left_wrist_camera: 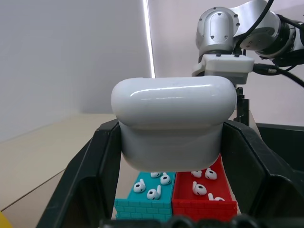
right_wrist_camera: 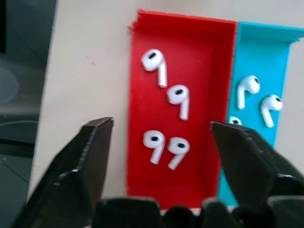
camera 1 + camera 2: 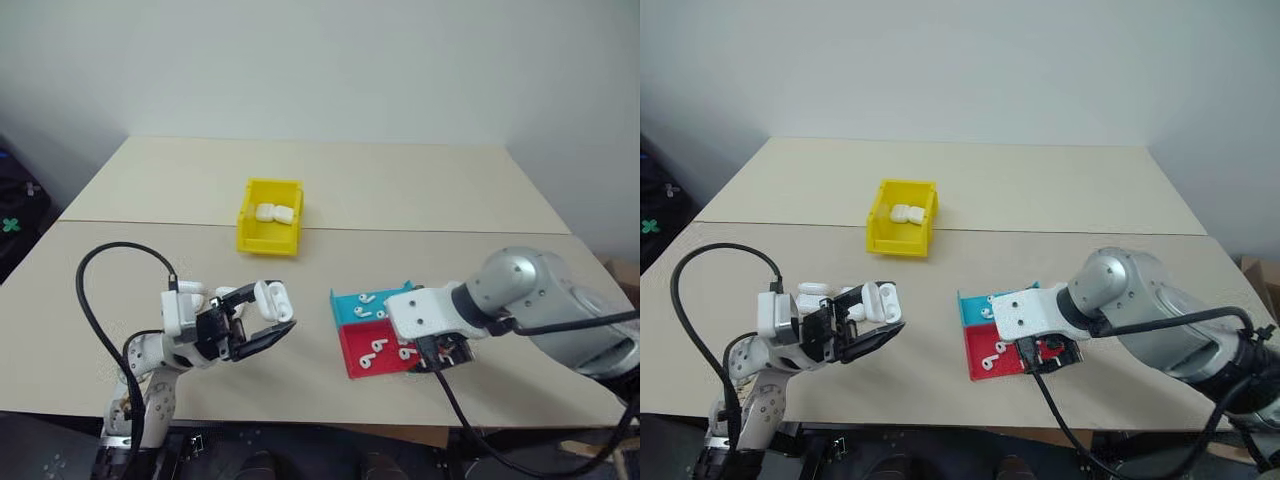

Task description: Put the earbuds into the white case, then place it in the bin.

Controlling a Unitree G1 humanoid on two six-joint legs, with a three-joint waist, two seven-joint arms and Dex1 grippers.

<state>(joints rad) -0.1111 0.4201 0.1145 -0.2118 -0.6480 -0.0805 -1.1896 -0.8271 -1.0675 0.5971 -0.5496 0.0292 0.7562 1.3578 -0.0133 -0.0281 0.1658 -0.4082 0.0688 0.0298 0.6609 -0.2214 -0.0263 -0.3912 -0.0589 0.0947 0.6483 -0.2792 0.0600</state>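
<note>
Red tray (image 2: pixel 190 61): 4 earbuds (image 2: pixel 166 149); yellow bin (image 3: pixel 270 217): 2 white cases (image 3: pixel 274 213).

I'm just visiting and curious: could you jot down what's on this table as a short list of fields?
left gripper: shut on an open white case
right gripper: open above the red tray
red tray: four earbuds
blue tray: more earbuds
yellow bin: two closed cases inside
table: beige
</note>
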